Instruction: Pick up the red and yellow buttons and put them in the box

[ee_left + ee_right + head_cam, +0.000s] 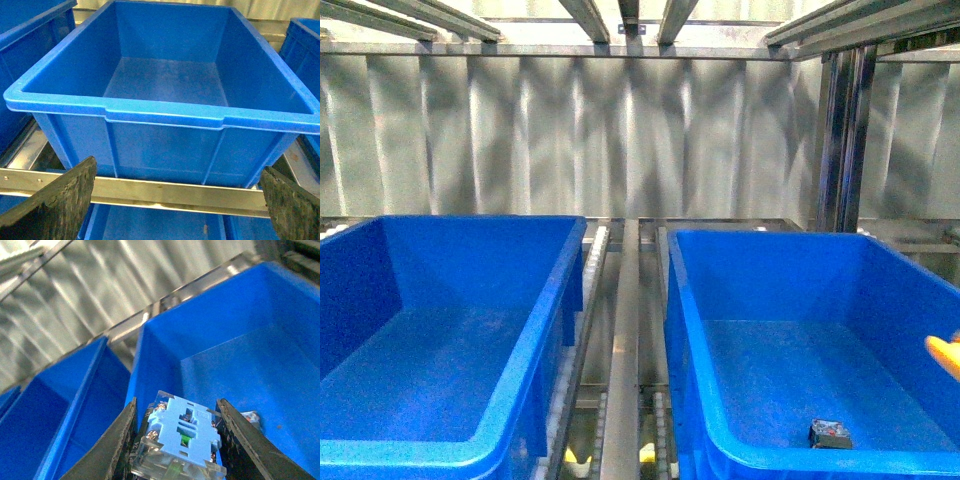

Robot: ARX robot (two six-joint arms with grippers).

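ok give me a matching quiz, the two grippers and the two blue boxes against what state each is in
Things:
1. left gripper
2. right gripper
3. left box
4. right box

States:
a. holds one small dark item on its floor
b. open, nothing between its fingers
c. shut on a button
d. nothing visible inside

Pairs: 1-b, 2-c, 3-d, 4-a

An industrial storage or warehouse picking station is shown. Large, deep, bright-blue plastic crates [450, 340] are set side by side on a bare metal roller rack [623, 330]. A wall of corrugated grey sheet metal [570, 130] is seen behind, with steel frame beams [590, 18] overhead.
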